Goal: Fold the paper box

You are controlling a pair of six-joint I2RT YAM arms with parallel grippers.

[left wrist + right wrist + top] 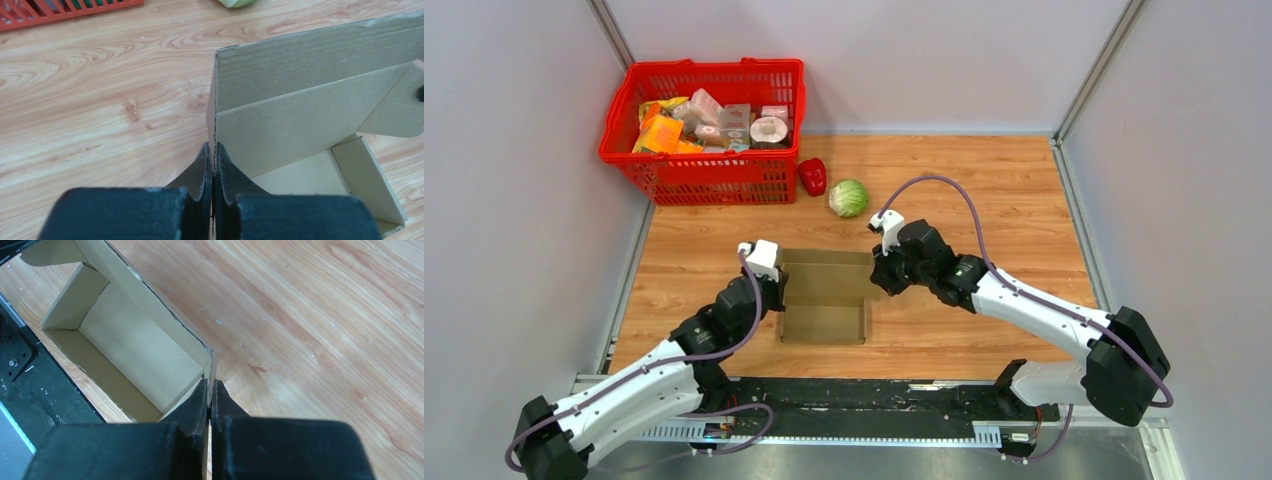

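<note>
Paper box pinched at both ends: left hand squeezing left wall, right hand squeezing right wall.

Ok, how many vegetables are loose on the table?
2: a red pepper right of the basket, and a green cabbage just right of that. Others may hide in the basket.

Top camera stares steeply down from behind the arm bases at six o'clock, whole wooden tabletop in frame. Left wrist camera, close over its jaws, faces twelve o'clock; right faces nine. All three share the plain brown corrugated cardboard box.
</note>
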